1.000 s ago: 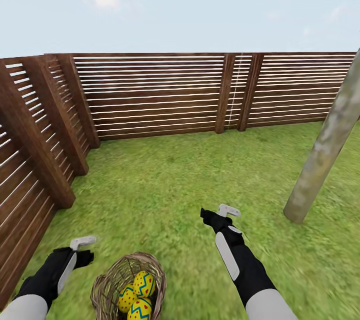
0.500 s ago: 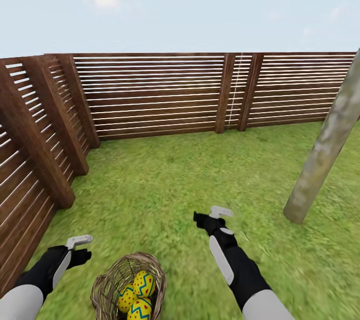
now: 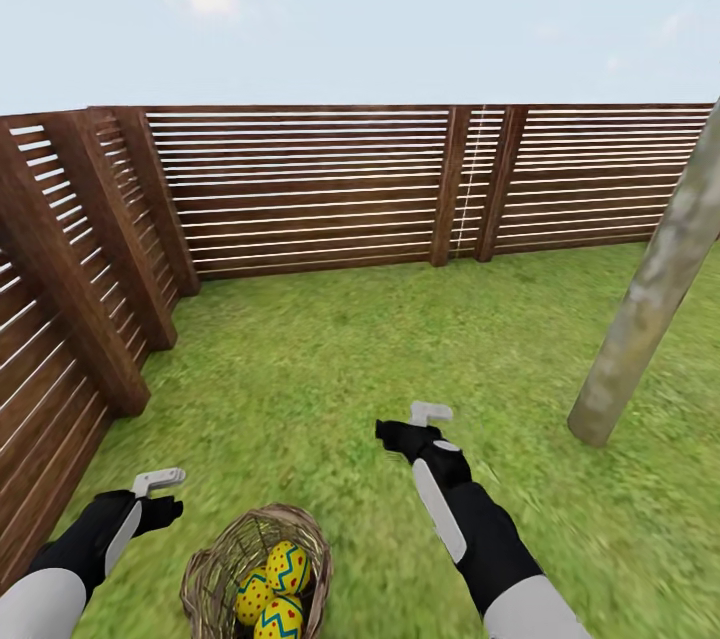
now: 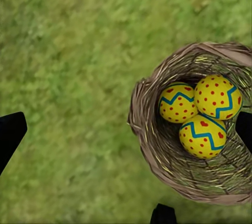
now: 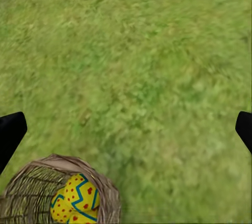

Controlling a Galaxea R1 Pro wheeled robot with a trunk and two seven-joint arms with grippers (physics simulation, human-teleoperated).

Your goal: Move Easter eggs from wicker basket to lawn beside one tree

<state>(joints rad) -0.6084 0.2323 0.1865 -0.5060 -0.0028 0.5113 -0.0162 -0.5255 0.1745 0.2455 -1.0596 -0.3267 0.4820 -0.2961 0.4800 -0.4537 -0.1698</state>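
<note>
a: all three easter eggs [image 4: 202, 113] are seen packed together in the wicker basket [image 4: 149, 145], which sits on the lawn [image 3: 330, 369] near the fence [image 3: 300, 189] corner. nothing's been lifted out yet.

b: the left gripper [image 3: 160, 497] is held just beside the basket and the right gripper [image 3: 405, 427] further out over grass. both look spread wide and empty in the wrist views, though only the fingertips are caught at the frame edges.

a: risk-wise, the eggs are touching, so a neighbour could be nudged or the rim clipped and the basket tipped.

b: also, the tree [image 3: 650, 299] is well apart, so an egg could be dropped on the way if it's pinched off-centre.
</note>
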